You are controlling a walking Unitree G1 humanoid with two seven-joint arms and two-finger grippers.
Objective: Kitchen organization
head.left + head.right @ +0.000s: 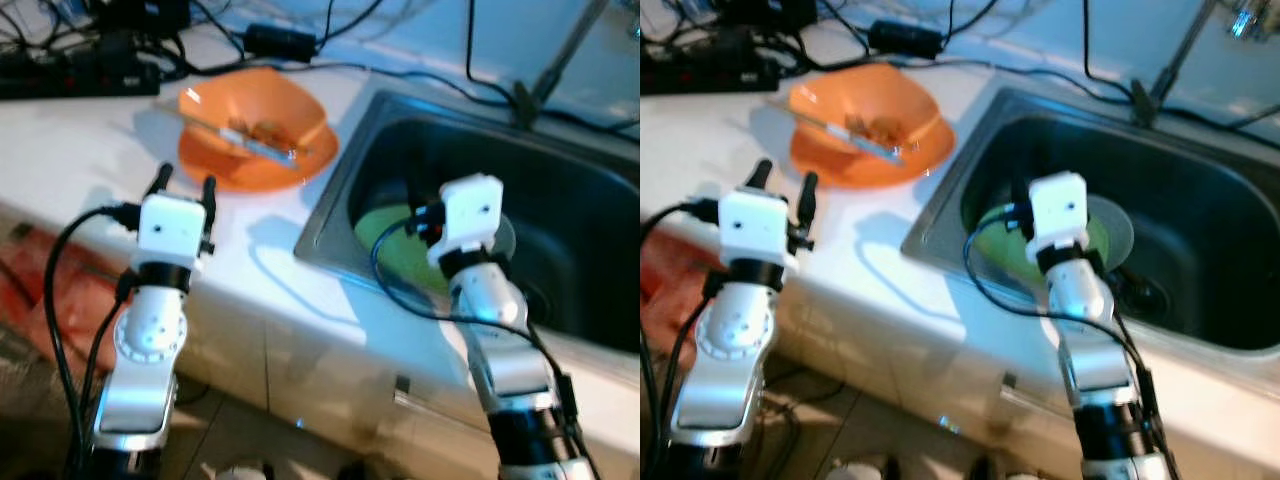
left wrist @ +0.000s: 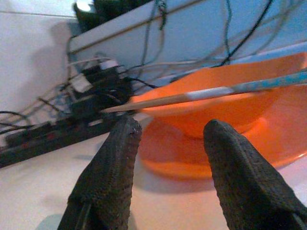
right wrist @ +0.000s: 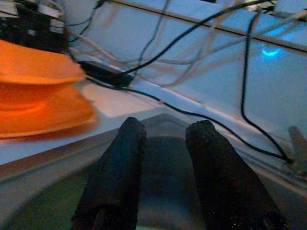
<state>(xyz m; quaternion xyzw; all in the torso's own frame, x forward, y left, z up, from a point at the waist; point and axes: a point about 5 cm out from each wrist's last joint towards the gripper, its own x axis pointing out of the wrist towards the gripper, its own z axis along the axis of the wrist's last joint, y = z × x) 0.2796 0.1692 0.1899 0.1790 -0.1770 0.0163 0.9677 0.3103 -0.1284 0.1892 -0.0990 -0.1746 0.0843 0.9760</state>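
The right gripper (image 1: 432,222) hides part of the green plate (image 1: 385,232), and the sink (image 1: 560,200) runs off frame.

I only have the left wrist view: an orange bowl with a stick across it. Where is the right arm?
Observer: The right gripper hangs over the sink, fingers open.
Operator: Anything in the sink?
Observer: A green plate lies in the basin, under that arm.
Operator: And how is my left gripper placed from above?
Observer: The left gripper is open, just short of the orange bowl, not touching it.
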